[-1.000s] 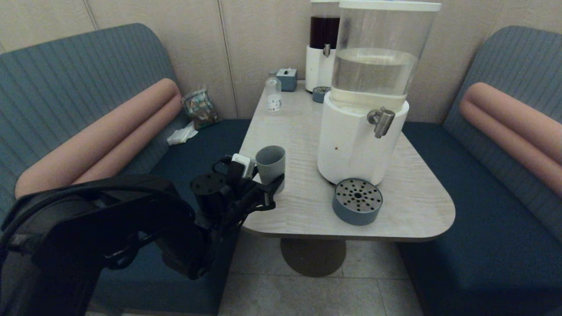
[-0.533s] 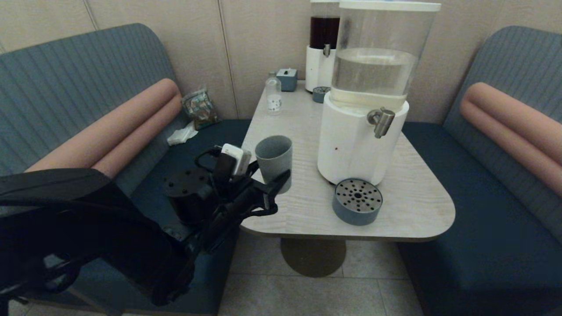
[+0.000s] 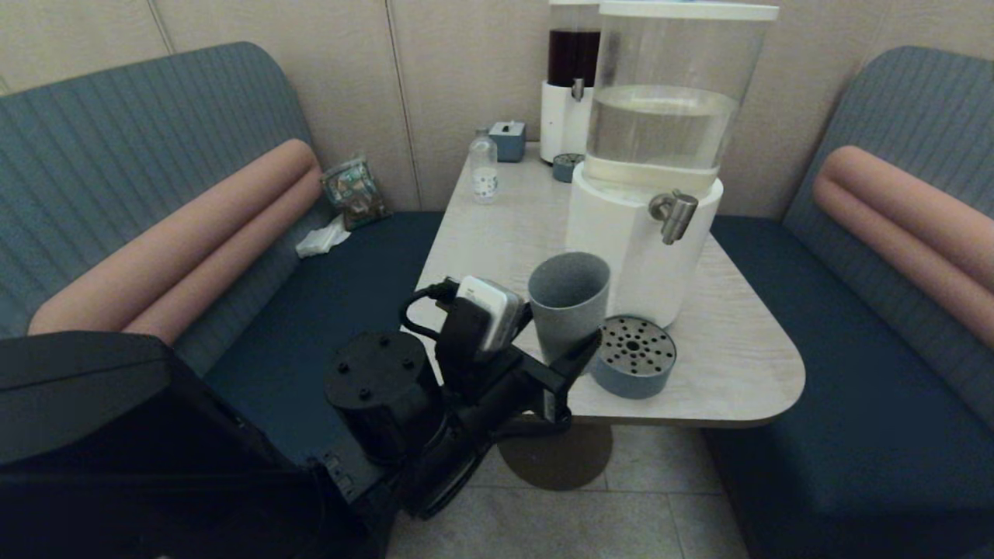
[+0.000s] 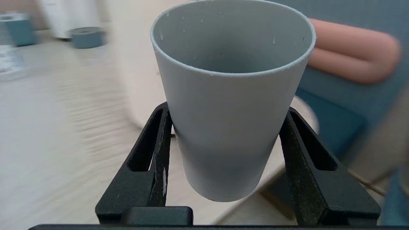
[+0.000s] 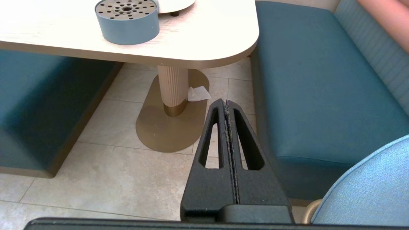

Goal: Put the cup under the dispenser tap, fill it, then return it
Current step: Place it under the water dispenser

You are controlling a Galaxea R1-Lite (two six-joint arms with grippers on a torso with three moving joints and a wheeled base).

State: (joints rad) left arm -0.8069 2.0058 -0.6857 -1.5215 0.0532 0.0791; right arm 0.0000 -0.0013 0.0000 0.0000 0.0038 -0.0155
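Note:
The grey-blue cup (image 3: 567, 307) hangs upright above the table's front part, held low on its body by my left gripper (image 3: 578, 349). From the left wrist, the cup (image 4: 231, 95) fills the middle, both black fingers (image 4: 161, 140) pressed against its sides, its bottom off the tabletop. It is empty, with a few droplets inside. The brushed-silver dispenser tap (image 3: 675, 213) sticks out of the white-based clear-water dispenser (image 3: 652, 155), up and to the right of the cup. My right gripper (image 5: 226, 103) is shut and parked low beside the bench, out of the head view.
The round grey-blue drip tray (image 3: 631, 355) with perforated top sits below the tap, just right of the cup. A small clear bottle (image 3: 484, 167), a small box (image 3: 508, 140) and the dark-liquid dispenser (image 3: 571, 78) stand at the table's back. Benches flank the table (image 3: 738, 365).
My left gripper has lifted the cup off the table's left edge and carried it right and toward me, close to the drip tray. The right arm stayed put.

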